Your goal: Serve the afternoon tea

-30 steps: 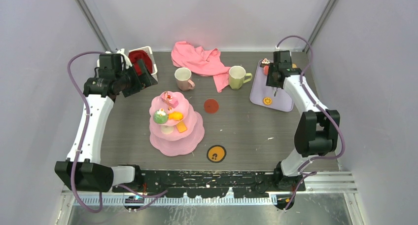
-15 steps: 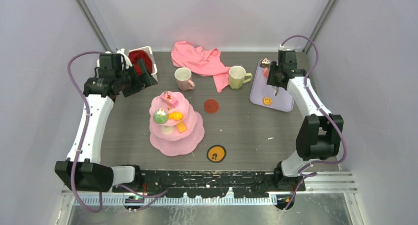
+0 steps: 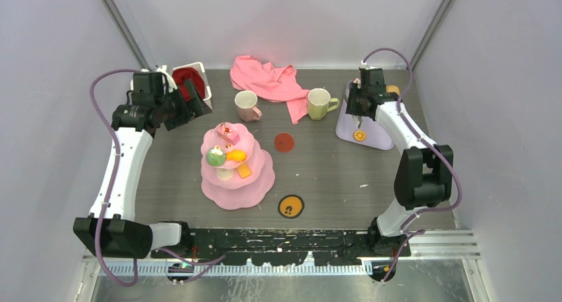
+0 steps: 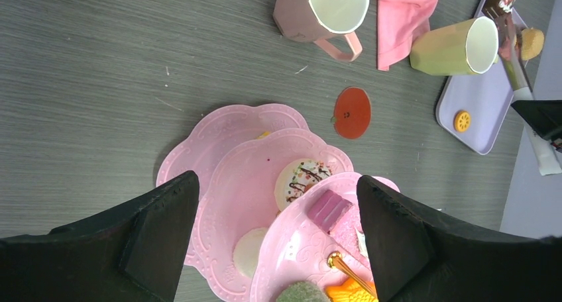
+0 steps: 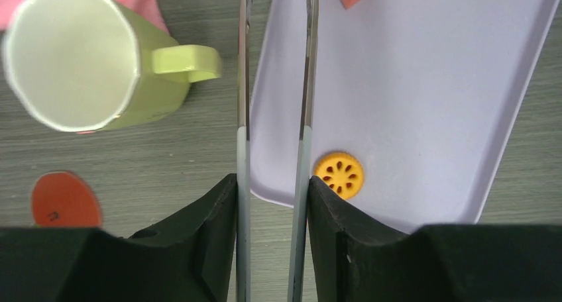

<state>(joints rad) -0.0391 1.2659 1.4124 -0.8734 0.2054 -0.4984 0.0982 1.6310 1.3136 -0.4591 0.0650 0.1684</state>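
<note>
Shifted since a second ago: right arm only, its wrist carried leftward over the far end of the lilac tray [image 3: 379,136], a little nearer the cake stand [image 3: 228,195]; left arm and all tableware unchanged. Cake stand: pink, three scalloped tiers, upright on the grey table [image 3: 331,176], carrying a green ball [image 3: 215,157], an orange fish-shaped pastry [image 3: 236,156], a pink block [image 3: 232,138] and a sprinkled biscuit [image 4: 301,179]; the tiers have bare room left, so serving looks part done. Lilac tray: flat, well right of the stand and slightly beyond it; apparently the stock from which pastries are drawn. Pink cloth [image 3: 265,80]: crumpled, beyond the stand. White basket [image 3: 189,77], red lining: beyond the stand, to its left. Left gripper [image 4: 275,179]: fingers spread wide, nothing between them, held off the table beyond and left of the stand and facing it, likely parked clear of the work. Right gripper [image 5: 270,183]: pinching a pair of tongs [image 5: 306,83], one blade under each finger; blades apart, tips out of view. Tongs probably suit toys too small for the fingers. Pale pink mug [image 3: 246,105]: upright, just beyond the stand. Yellow-green mug [image 3: 319,103]: upright, farther right, handle toward the tray. Red apple-shaped disc [image 3: 284,142]: right of the stand. Orange disc [image 3: 291,206]: near the stand's front right. Yellow round biscuit [image 5: 338,174]: on the tray corner nearest the stand.
</note>
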